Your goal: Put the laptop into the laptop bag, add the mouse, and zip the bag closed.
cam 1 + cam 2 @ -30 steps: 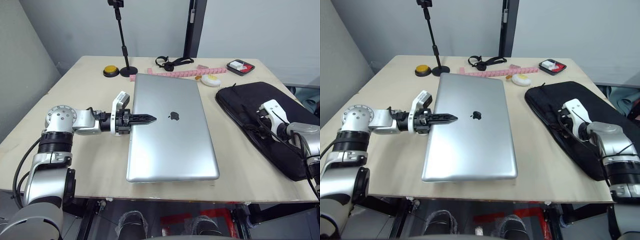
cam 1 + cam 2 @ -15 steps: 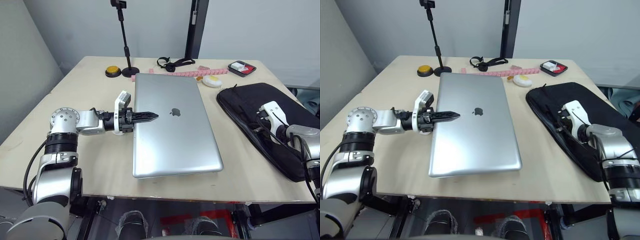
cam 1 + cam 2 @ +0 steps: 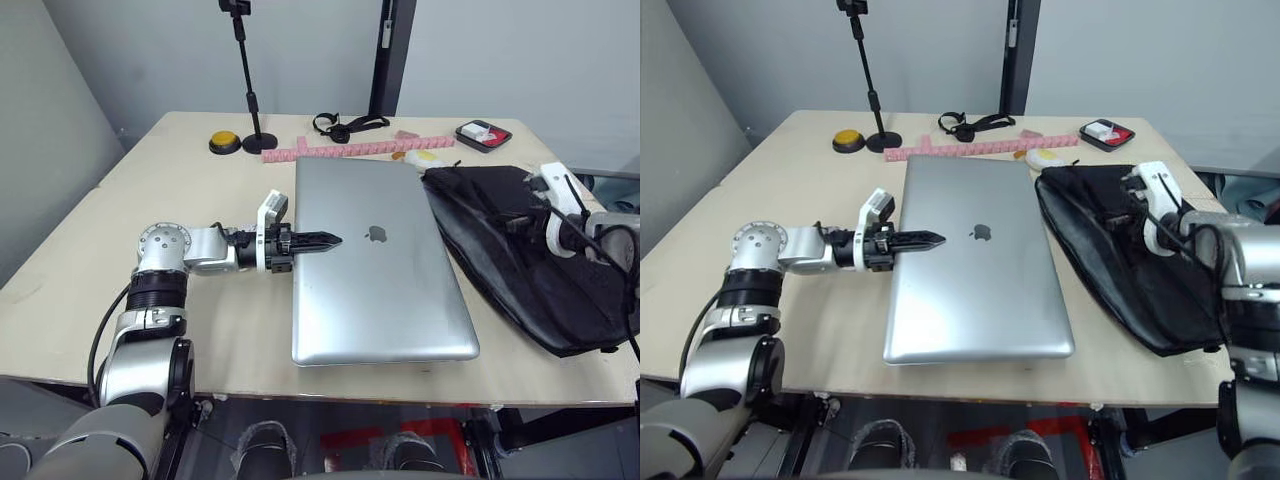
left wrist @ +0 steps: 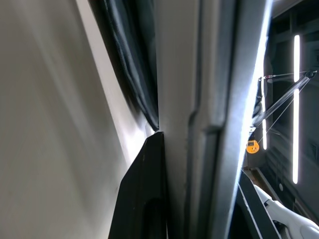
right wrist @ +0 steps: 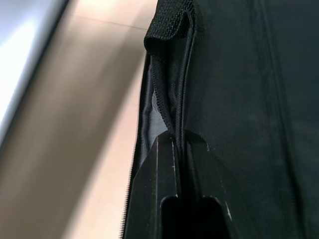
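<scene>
Left gripper (image 3: pixel 318 240) jaws are clamping the laptop (image 3: pixel 385 290) at its left edge (one black finger over the lid, one under). Right gripper (image 5: pixel 180 149) jaws are pinching narrow on the laptop bag (image 3: pixel 1118 255) fabric, lifting its top flap. Laptop is held up above the table (image 3: pixel 190 180), its right edge close to the bag. Mouse is sitting just behind the laptop's far right corner.

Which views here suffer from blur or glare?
Left wrist view: strong glare along the laptop edge, table smeared. Right wrist view: laptop bag weave sharp, table beside it soft. Both eye views: evenly lit and sharp, faint sheen on the laptop lid.
</scene>
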You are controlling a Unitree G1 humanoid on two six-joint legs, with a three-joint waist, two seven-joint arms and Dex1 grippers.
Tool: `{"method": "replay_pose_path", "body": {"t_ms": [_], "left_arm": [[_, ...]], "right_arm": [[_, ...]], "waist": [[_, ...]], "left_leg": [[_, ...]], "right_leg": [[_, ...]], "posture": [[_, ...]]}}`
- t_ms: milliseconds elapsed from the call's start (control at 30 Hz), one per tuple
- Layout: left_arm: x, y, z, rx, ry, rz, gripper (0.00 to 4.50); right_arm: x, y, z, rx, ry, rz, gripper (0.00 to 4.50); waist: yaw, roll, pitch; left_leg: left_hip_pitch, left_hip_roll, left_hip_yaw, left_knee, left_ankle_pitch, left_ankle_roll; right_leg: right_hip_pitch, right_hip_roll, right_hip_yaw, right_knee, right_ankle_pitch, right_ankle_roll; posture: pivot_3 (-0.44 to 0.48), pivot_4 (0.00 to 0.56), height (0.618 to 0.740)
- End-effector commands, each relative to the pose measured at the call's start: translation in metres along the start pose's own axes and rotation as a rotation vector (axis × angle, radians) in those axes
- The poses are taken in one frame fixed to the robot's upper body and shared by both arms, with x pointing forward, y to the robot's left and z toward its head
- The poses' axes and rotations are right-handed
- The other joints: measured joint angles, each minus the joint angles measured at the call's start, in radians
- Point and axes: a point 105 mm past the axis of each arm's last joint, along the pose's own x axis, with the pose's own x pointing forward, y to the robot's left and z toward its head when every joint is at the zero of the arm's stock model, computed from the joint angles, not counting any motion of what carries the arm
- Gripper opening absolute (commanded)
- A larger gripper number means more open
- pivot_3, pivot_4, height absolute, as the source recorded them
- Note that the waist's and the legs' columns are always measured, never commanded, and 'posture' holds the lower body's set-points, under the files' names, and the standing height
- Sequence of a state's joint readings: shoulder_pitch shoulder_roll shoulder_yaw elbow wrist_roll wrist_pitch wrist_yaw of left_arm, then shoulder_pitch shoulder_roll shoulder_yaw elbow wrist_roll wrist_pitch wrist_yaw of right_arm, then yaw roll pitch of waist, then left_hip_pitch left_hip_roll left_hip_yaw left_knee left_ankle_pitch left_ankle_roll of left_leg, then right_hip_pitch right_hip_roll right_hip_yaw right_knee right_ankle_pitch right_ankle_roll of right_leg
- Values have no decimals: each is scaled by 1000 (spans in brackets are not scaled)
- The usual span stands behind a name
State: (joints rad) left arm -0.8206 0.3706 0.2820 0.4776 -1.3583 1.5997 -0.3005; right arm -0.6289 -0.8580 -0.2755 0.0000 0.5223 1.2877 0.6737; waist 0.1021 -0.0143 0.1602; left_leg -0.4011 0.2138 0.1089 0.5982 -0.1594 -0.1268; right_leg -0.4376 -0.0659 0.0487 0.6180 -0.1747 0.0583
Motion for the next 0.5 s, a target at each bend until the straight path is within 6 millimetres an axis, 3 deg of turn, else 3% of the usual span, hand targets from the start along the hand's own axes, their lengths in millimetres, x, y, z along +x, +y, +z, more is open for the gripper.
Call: {"method": "replay_pose_path", "body": {"t_ms": [33,233,500], "left_arm": [[1,-25,13,61,-72,-117,305],[18,-15,9,22,-87,-93,305],[36,0,11,-45,-127,-44,305]], "right_arm": [[-16,12,22,65,-50,44,40],[-19,22,29,198,-52,104,40],[-15,26,33,217,-81,122,40]], "waist": [[2,0,0],[5,0,0],[6,0,0]], "left_leg": [[0,0,0,0,0,0],[0,0,0,0,0,0],[0,0,0,0,0,0]], "right_leg": [[0,0,0,0,0,0],[0,0,0,0,0,0],[0,0,0,0,0,1]], "posture": [[0,150,739],[0,150,739],[0,150,739]]}}
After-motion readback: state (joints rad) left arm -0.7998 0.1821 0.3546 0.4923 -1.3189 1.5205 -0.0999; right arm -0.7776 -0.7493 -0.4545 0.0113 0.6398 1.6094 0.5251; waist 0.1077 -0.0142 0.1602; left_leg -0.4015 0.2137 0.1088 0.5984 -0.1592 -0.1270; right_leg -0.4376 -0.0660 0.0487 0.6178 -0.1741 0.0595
